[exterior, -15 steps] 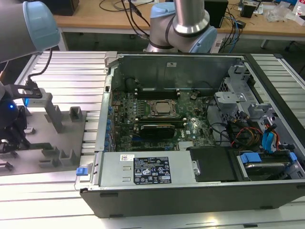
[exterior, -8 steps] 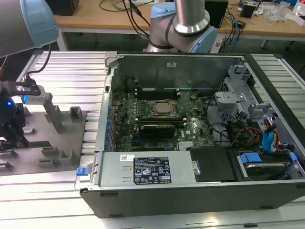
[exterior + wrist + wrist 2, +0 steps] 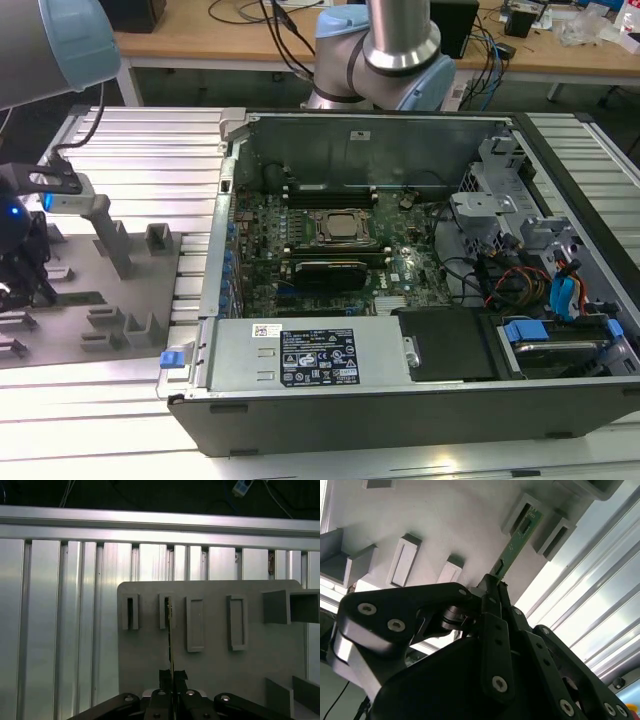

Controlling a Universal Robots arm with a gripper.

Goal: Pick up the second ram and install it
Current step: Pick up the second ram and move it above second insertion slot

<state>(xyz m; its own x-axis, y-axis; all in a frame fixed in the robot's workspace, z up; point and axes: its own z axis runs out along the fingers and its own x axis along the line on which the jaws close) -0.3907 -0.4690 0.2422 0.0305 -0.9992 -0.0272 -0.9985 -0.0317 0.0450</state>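
The second ram [image 3: 516,544] is a thin green stick with small dark chips. In the first wrist view the ram [image 3: 170,630] shows edge-on. My gripper [image 3: 495,582] is shut on its near end, the black fingers [image 3: 164,676] pressed against both flat sides. The stick's far end sits at a grey slotted block [image 3: 165,611] on the grey fixture plate [image 3: 215,670]; whether it still rests inside the slot cannot be told. In the exterior view my gripper [image 3: 22,270] hangs over that plate [image 3: 90,300] at the exterior view's left, well away from the open computer case [image 3: 400,290].
The case holds a motherboard with a processor socket [image 3: 338,227] and a black card [image 3: 325,270]. Grey posts and blocks [image 3: 110,235] stand up from the fixture plate. Ribbed aluminium table [image 3: 150,150] lies around it. Another robot arm base [image 3: 385,55] stands behind the case.
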